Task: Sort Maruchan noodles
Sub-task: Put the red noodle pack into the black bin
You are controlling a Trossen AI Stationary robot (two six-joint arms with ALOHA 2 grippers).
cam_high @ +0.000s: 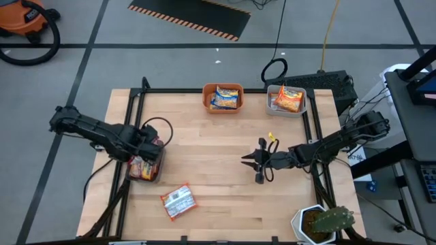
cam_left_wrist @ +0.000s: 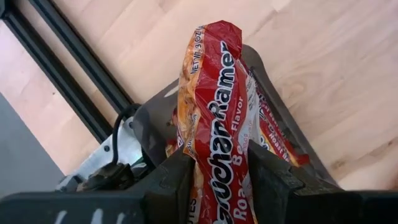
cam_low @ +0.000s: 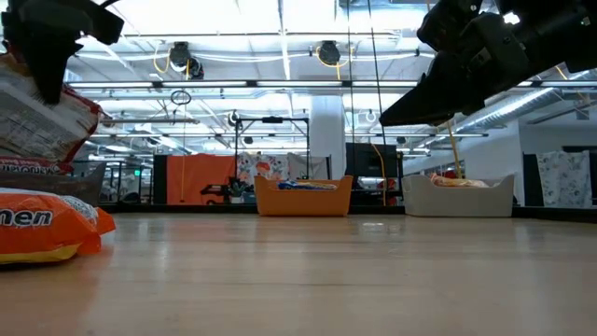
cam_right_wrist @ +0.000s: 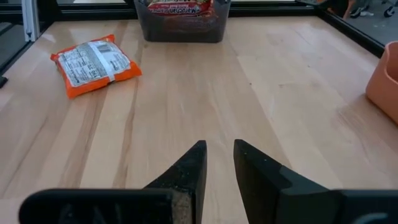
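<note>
My left gripper (cam_left_wrist: 221,158) is over the dark clear bin (cam_high: 155,171) at the table's left edge, shut on a red-brown Maruchan packet (cam_left_wrist: 214,106). Another red packet (cam_left_wrist: 277,134) lies in that bin. An orange packet (cam_high: 178,201) lies flat on the table near the front edge, label side up; the right wrist view also shows this orange packet (cam_right_wrist: 93,62). My right gripper (cam_high: 251,162) hovers open over the middle of the table, touching nothing. Yellow-blue packets (cam_high: 223,97) fill the orange bin, and an orange packet (cam_high: 289,100) lies in the grey bin. My left gripper pinches the red-brown packet between its two fingers (cam_left_wrist: 177,174), one on each flat face, near one end (cam_left_wrist: 221,140). The fingers come from above, pointing down. The packet hangs edge-on below them (cam_low: 37,112) over the bin; whether its lower end touches the packet beneath, I cannot tell.
The orange bin (cam_high: 204,102) and grey bin (cam_high: 270,103) stand at the far edge. A potted cactus (cam_high: 325,223) sits at the near right corner. Black rails (cam_high: 133,129) run along both sides. Bare wood lies between the arms.
</note>
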